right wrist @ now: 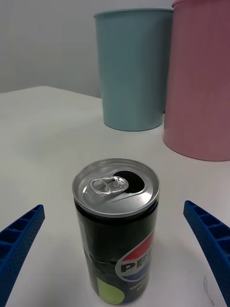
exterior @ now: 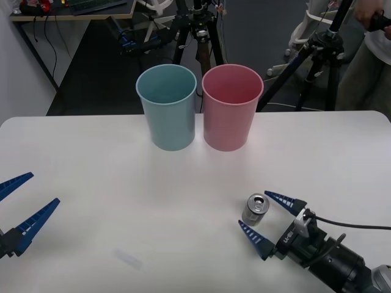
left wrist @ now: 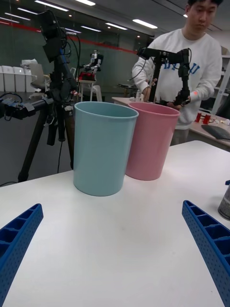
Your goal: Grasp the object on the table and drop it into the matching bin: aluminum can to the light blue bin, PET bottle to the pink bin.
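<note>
Your can [exterior: 255, 209] stands upright on the white bench [exterior: 91, 183], well in front of the pink bin [exterior: 232, 107] and slightly to its right. Take that bin as your landmark: the light blue bin [exterior: 167, 105] stands just beside it on the left, the two nearly touching.

The right gripper [exterior: 272, 218] sits low at the can, its blue ribbed fingers [exterior: 255, 239] spread wide, one on each side of the can and neither touching it. From the right wrist view the can [right wrist: 116, 230] stands centred between those fingers [right wrist: 19, 240].

Judge the can as light: the tab is pulled and the mouth is open, so it is likely empty. Thin aluminium like this dents under a hard squeeze, and the printed black wall looks smooth and glossy, so it may slip. Take it across the middle of the straight cylindrical wall, below the silver rim, and close only firmly enough to hold. The ribbed pads should help grip.

Both bins are tall, tapered plastic cups with rounded rims and a matte look; their mouths are far wider than the can.

The left gripper [exterior: 21, 210] waits well to the left of the pink bin and nearer you, fingers spread, holding nothing.
</note>
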